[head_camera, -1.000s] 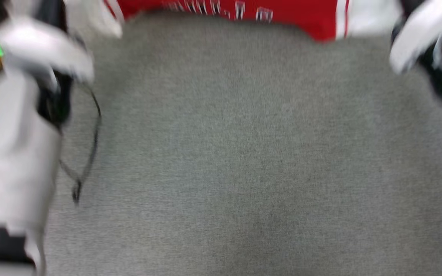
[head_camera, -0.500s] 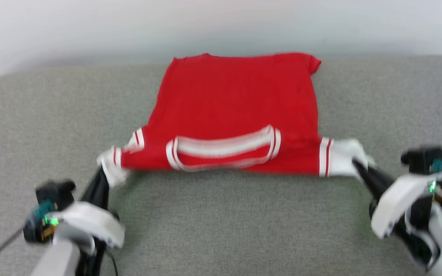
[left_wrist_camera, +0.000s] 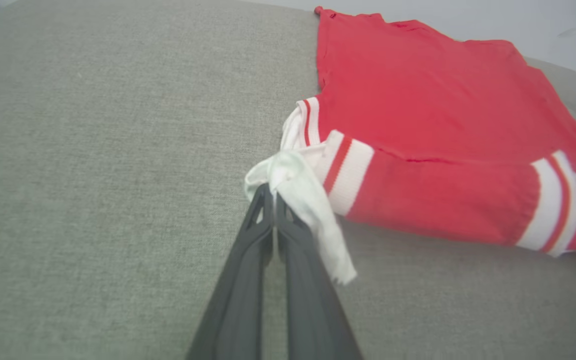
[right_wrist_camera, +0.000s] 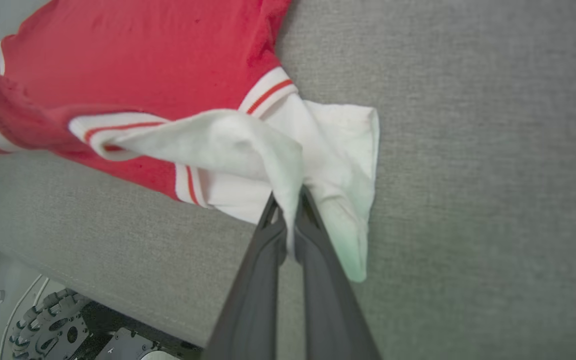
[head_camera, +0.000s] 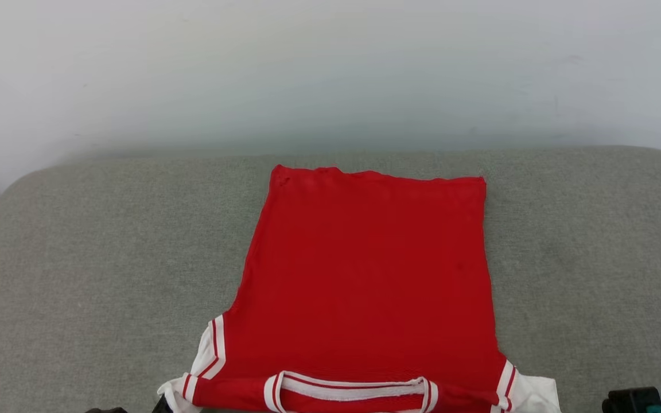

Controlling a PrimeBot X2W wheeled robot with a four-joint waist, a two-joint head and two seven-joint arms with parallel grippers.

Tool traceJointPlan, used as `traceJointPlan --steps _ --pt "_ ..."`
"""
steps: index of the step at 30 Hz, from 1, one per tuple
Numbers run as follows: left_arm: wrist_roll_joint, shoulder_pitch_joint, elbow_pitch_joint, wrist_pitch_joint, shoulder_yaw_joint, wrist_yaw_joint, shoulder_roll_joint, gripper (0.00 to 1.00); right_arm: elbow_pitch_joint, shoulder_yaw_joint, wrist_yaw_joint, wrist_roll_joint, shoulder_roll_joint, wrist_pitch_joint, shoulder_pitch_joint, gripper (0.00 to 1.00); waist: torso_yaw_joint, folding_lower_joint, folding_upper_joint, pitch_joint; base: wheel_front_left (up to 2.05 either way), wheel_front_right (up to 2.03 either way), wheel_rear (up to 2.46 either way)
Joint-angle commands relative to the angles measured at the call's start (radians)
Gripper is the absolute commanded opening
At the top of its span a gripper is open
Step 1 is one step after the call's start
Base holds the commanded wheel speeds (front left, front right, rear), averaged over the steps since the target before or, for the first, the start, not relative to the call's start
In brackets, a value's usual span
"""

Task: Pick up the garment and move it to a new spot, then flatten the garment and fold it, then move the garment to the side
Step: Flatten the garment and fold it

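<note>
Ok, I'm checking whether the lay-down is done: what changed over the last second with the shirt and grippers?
The head camera tilted up, so the whole picture shifted. The garment, a second ago only a lettered strip at the top edge, now lies spread on the grey surface, plain red side up, far hem straighter. Unchanged: the left gripper and right gripper stay shut on its white sleeves.

garment (head_camera: pixel 365 275): flat on cushion (head_camera: pixel 89 258), centred; collar (head_camera: pixel 350 387) nearest, hem toward wall (head_camera: pixel 330 69) behind.
left gripper (left_wrist_camera: pixel 273 192): near-left corner, clamped on left sleeve (left_wrist_camera: pixel 298 185).
right gripper (right_wrist_camera: pixel 288 197): near-right corner, clamped on right sleeve (right_wrist_camera: pixel 338 165).
</note>
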Motion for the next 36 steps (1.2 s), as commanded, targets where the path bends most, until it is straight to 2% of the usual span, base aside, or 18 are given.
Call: traceJointPlan --steps 1,2,3,4,5,6,9,13,17,21,22,23,24,29,32,36 --pt "-0.002 0.032 -0.03 0.007 0.006 0.026 0.004 0.0 -0.026 -0.037 -0.002 -0.021 0.018 0.027 0.043 0.0 0.006 0.0004 0.0 0.0 0.0 0.0 0.0" --pt "-0.002 0.045 -0.044 0.01 0.004 0.033 0.001 0.0 -0.038 -0.046 -0.002 -0.044 0.021 0.041 0.059 0.09 0.008 0.0004 0.0 -0.001 0.0 0.0 0.0" --pt "-0.008 0.056 -0.056 0.012 0.003 0.038 -0.006 0.0 -0.05 -0.059 -0.002 -0.046 0.04 0.053 0.078 0.3 0.01 0.0004 0.0 -0.002 0.0 0.0 0.0" --pt "-0.01 0.064 -0.066 0.013 0.002 0.043 -0.008 0.0 -0.063 -0.072 -0.002 -0.051 0.059 0.06 0.089 0.43 0.012 0.0004 0.0 -0.001 0.0 0.0 0.0" --pt "-0.009 0.066 -0.073 0.01 0.002 0.05 -0.013 0.0 -0.075 -0.078 -0.002 -0.062 0.068 0.067 0.096 0.5 0.014 0.0004 0.0 0.002 0.0 0.0 0.0" --pt "-0.004 0.067 -0.09 -0.004 -0.004 0.057 -0.026 0.0 -0.115 -0.099 -0.001 -0.068 0.1 0.07 0.109 1.0 0.026 0.0004 0.0 0.009 0.0 0.0 0.0" --pt "0.003 0.04 -0.1 -0.015 -0.013 0.054 -0.039 0.0 -0.159 -0.13 -0.001 -0.066 0.126 0.042 0.084 1.0 0.04 0.0004 0.0 0.029 0.0 0.0 0.0" --pt "0.015 0.001 -0.109 -0.03 -0.028 0.043 -0.049 0.0 -0.175 -0.231 -0.001 -0.077 0.158 -0.009 -0.014 1.0 0.063 0.0004 0.0 0.078 0.0 0.0 0.0" --pt "0.029 -0.059 -0.124 -0.055 -0.036 0.035 -0.064 0.0 -0.094 -0.337 -0.001 -0.082 0.162 0.007 -0.199 1.0 0.094 0.0004 0.0 0.155 0.0 0.0 0.0" --pt "0.045 -0.13 -0.126 -0.076 -0.059 0.012 -0.085 0.0 0.042 -0.379 -0.001 -0.075 0.111 0.093 -0.428 1.0 0.145 0.0004 0.0 0.234 0.0 0.0 0.0" --pt "0.045 -0.13 -0.126 -0.076 -0.059 0.012 -0.085 0.0 0.042 -0.379 -0.001 -0.075 0.111 0.093 -0.428 1.0 0.145 0.0004 0.0 0.234 0.0 0.0 0.0" --pt "0.052 -0.166 -0.127 -0.093 -0.067 0.002 -0.098 0.0 0.115 -0.379 -0.001 -0.068 0.082 0.154 -0.545 1.0 0.167 0.0004 0.0 0.273 0.0 0.0 0.0" --pt "0.052 -0.166 -0.127 -0.093 -0.067 0.002 -0.098 0.0 0.115 -0.379 -0.001 -0.068 0.082 0.154 -0.545 1.0 0.167 0.0004 0.0 0.273 0.0 0.0 0.0" --pt "0.068 -0.238 -0.124 -0.121 -0.093 -0.025 -0.13 0.0 0.269 -0.374 -0.001 -0.073 0.022 0.371 -0.788 1.0 0.219 0.0004 0.0 0.357 0.0 0.0 0.0" --pt "0.076 -0.273 -0.128 -0.135 -0.102 -0.04 -0.146 0.0 0.348 -0.37 -0.001 -0.099 0.015 0.511 -0.901 1.0 0.244 0.0004 0.0 0.402 0.0 0.0 0.0" --pt "0.09 -0.315 -0.143 -0.145 -0.109 -0.058 -0.145 0.0 0.408 -0.402 -0.001 -0.156 0.025 0.63 -1.012 1.0 0.272 0.0004 0.0 0.455 0.0 0.0 0.0"
